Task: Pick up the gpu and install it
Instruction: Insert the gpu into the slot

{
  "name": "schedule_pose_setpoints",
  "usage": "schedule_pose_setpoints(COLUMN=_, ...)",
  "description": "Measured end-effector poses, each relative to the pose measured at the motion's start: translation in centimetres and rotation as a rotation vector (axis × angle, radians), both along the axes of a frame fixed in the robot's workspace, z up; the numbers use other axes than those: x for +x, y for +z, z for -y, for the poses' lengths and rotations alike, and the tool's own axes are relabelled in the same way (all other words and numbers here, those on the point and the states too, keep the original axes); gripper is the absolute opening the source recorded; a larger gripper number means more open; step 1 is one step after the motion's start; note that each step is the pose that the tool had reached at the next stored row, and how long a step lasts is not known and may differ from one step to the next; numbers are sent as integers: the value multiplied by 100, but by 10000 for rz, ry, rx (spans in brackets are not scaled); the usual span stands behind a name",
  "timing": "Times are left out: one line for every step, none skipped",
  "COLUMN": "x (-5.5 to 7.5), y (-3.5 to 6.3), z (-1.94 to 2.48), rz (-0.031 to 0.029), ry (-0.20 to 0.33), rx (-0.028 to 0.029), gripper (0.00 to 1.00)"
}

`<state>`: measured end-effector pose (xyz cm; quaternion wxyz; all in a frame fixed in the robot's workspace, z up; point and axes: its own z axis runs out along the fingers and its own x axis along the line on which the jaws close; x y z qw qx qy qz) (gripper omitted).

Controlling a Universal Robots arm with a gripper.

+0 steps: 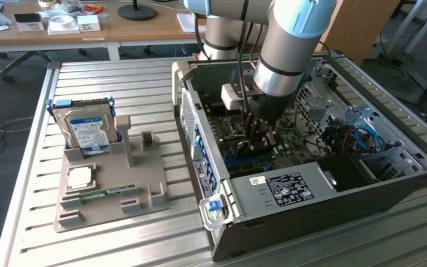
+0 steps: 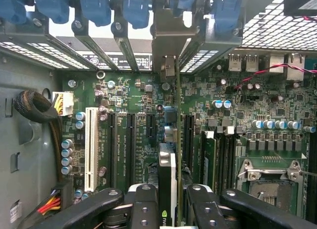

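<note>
My gripper (image 1: 260,140) is down inside the open computer case (image 1: 310,214), low over the green motherboard (image 2: 124,90). It is shut on the gpu (image 2: 168,164), which I see edge-on in the wrist view: a thin dark card with a grey edge, standing upright between the two black fingers (image 2: 143,204). The card runs along the line of a long expansion slot among the black slots. Its metal bracket (image 2: 166,45) reaches the case's rear slot openings under the blue latches (image 2: 133,8). Whether the card's lower edge is seated in the slot I cannot tell.
A white slot (image 2: 90,144) and the processor socket (image 2: 270,172) flank the card. On the exterior view's left, a grey holder (image 1: 109,189) carries a hard drive (image 1: 87,130), a processor chip (image 1: 80,177) and a green memory stick (image 1: 102,193). Cables (image 1: 358,136) hang inside the case.
</note>
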<state>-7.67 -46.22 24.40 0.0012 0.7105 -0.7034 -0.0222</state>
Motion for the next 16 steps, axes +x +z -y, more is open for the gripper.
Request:
schedule_pose_setpoints(x=0, y=-3, z=1, rz=0, ry=-1, rx=0, gripper=27)
schedule_pose_setpoints(x=-1, y=-7, z=2, rz=0, ry=-2, rx=0, gripper=27)
schedule_pose_setpoints(x=0, y=-10, z=4, rz=0, ry=-3, rx=-1, gripper=27)
schedule_pose_setpoints(x=0, y=-13, z=6, rz=1, ry=-6, rx=2, gripper=27)
schedule_pose_setpoints(x=1, y=-16, z=7, rz=0, ry=-11, rx=3, gripper=27)
schedule_pose_setpoints(x=0, y=-17, z=9, rz=-1, ry=-19, rx=1, gripper=27)
schedule_pose_setpoints(x=0, y=-18, z=9, rz=0, ry=-27, rx=0, gripper=27)
schedule_pose_setpoints(x=0, y=-18, z=10, rz=-1, ry=-31, rx=-2, gripper=27)
schedule_pose_setpoints(x=0, y=-20, z=10, rz=-1, ry=-34, rx=-2, gripper=27)
schedule_pose_setpoints(x=0, y=-20, z=10, rz=-1, ry=-36, rx=-2, gripper=27)
schedule_pose_setpoints(x=0, y=-20, z=10, rz=-2, ry=-36, rx=-2, gripper=27)
schedule_pose_setpoints(x=0, y=-21, z=10, rz=-1, ry=-36, rx=-3, gripper=27)
schedule_pose_setpoints(x=0, y=-21, z=10, rz=-1, ry=-36, rx=-2, gripper=27)
schedule_pose_setpoints(x=0, y=-21, z=10, rz=-1, ry=-36, rx=-1, gripper=27)
schedule_pose_setpoints(x=1, y=-22, z=10, rz=-1, ry=-36, rx=-1, gripper=27)
schedule_pose_setpoints(x=1, y=-26, z=10, rz=-1, ry=-36, rx=-2, gripper=27)
